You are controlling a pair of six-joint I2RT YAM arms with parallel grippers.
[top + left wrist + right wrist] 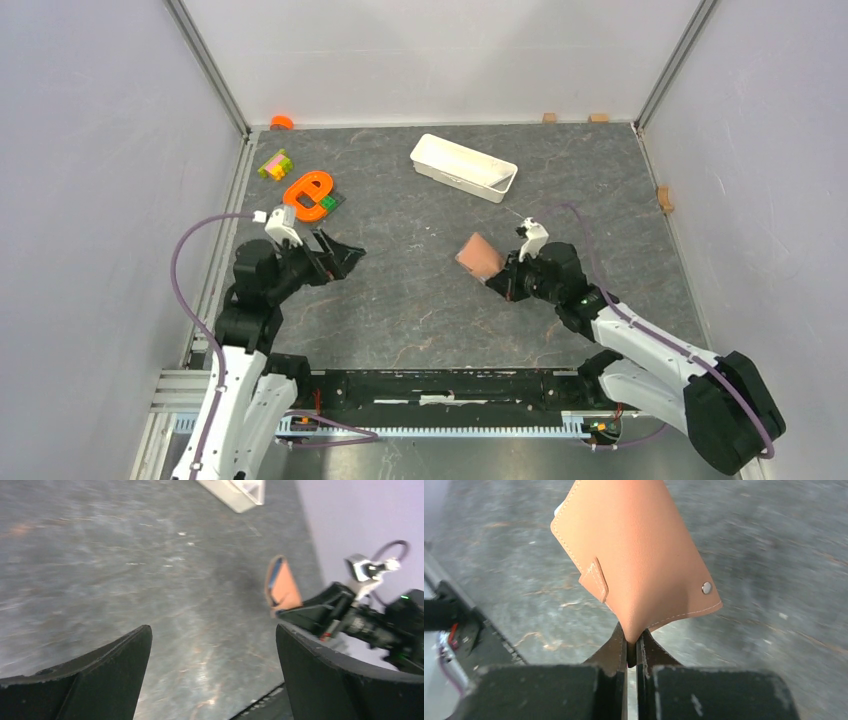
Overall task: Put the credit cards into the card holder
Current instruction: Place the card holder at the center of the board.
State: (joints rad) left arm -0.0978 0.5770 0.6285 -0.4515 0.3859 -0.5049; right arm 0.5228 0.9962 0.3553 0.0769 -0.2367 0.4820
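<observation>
Here, right pincer [631, 642] grips card holder [639, 555].

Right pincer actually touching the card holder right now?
Touching. Right wrist view: the right pincer is clamped on the near edge of the card holder, leather pinched between its tips.

The card holder [639, 555] was a tan, orange-brown leather colour, with paler stitching [569, 550] along its edge and a small silver snap [707, 587]. The table [400, 310] was dark grey marbled with pale veins. On it the tray [463, 166] was white, the ring-shaped toy [308, 193] bright orange, and the blocks [274, 165] yellow, pink and green. The left gripper [212, 630] and right gripper [632, 642] were black, and the cables [176, 262] purple.
</observation>
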